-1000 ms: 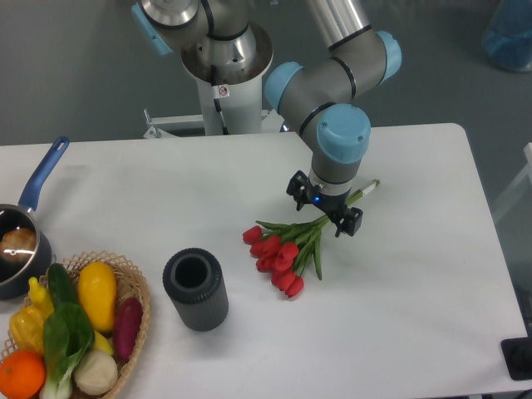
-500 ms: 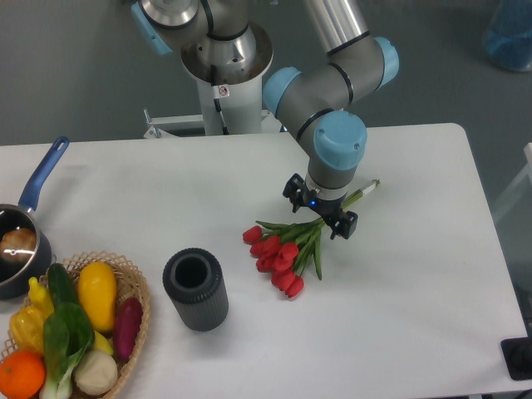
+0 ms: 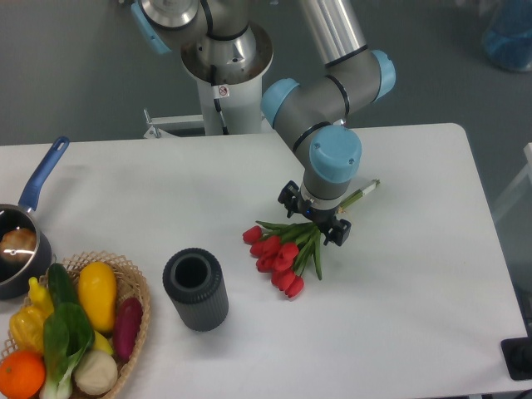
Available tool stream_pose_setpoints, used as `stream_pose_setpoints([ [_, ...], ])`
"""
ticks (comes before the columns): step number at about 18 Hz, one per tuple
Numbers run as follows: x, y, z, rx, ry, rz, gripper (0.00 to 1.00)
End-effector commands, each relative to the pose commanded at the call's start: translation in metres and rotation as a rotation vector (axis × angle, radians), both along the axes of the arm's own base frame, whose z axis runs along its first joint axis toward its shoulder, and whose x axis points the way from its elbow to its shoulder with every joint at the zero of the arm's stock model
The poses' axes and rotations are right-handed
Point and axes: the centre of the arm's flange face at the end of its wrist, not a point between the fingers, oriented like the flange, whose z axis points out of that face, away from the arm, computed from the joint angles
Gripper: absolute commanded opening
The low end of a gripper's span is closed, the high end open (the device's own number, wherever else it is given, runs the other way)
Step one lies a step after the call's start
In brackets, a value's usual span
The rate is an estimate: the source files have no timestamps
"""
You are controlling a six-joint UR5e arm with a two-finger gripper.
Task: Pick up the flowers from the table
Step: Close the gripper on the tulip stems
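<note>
While the tulip bunch [image 3: 284,252] lay on the white surface [image 3: 416,299], our tool [image 3: 313,218] hovered over its stems, fingers apart astride them; the stems ran diagonally, buds toward lower left.

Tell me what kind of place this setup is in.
Probably a robotics lab: a bare white table with staged props, namely the flowers under the gripper, a basket of produce and a saucepan.
</note>
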Motion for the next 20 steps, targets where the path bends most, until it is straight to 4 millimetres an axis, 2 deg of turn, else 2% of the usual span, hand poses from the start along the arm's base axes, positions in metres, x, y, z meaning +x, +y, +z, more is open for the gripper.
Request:
stream_pose_setpoints([
  [13,0.0043,0.0034,-0.0015,-0.002,-0.003,-0.009,0.98],
  [18,0.0044,0.0033,-0.0016,-0.003,-0.004,-0.009,0.65],
  [20,0.0045,0.0032,-0.0008,-0.001,-0.003,-0.014,0.62],
])
